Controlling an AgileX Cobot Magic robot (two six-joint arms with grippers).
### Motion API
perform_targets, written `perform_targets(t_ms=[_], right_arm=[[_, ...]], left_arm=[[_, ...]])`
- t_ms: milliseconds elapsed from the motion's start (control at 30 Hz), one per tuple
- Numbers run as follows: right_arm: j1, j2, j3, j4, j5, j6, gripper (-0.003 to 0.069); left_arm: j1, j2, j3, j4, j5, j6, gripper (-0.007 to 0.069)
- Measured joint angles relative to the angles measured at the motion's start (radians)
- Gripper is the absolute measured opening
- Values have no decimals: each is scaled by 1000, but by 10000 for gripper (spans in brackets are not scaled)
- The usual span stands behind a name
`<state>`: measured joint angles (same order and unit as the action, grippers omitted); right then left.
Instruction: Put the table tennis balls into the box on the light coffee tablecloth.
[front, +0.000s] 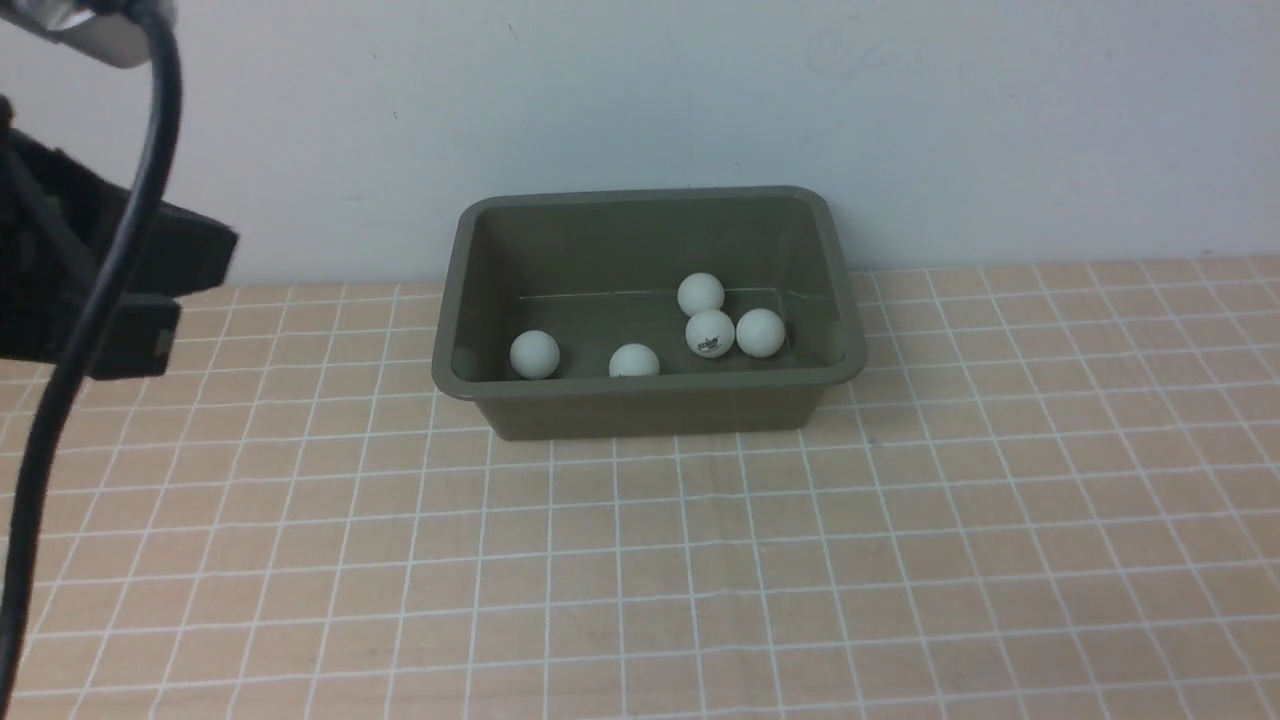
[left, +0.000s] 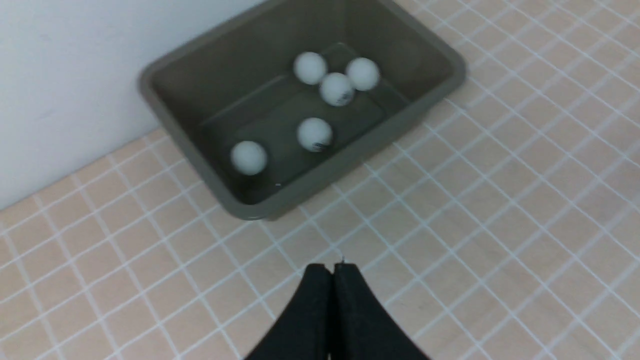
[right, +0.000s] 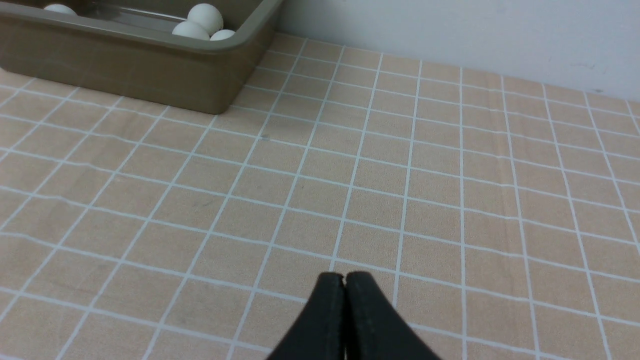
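Nearest the cameras, the left tool (left: 332, 267) and the right tool (right: 344, 276) each hang above the light coffee tablecloth (front: 900, 560) with their black tips pressed together and nothing between them — both empty. Ahead of the left tool, and farther off ahead and to one side of the right tool, the box (front: 648, 385) stands on the cloth-covered surface against the pale wall (front: 640, 100). Inside it lie all five table tennis balls (front: 711, 333): three clustered and touching toward one end, two more apart nearer the front wall. No ball shows on the cloth in any view, so the job looks finished. The remaining risk is small and self-inflicted — an arm sweeping low on its way out could clip the flared rim and shove or tip the light tub, sending balls rolling across the cloth; the left arm's dangling cable (front: 120, 250) could likewise snag if it swung toward the box.
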<state>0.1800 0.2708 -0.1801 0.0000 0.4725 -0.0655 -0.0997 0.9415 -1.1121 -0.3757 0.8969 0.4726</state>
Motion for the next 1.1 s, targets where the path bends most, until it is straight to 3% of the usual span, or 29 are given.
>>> perform_targets(t_ms=[200,333,667,867,1100], right_arm=[[0,0,0,0,0,0,-14],[0,0,0,-6,0,0,-14],[0,0,0,0,0,0,-14],[0,0,0,0,0,0,-14],[0,0,1,-6,0,1,-14]], left_arm=[[206,-190,249,7,-175,1,-69],[270,-347,394,7,-272,1,-69],[282,-761,652,8,-385,6,-69],[283,-814,725,43,-390,18,-69],[283,-815,934,112,-525,-10,-69]])
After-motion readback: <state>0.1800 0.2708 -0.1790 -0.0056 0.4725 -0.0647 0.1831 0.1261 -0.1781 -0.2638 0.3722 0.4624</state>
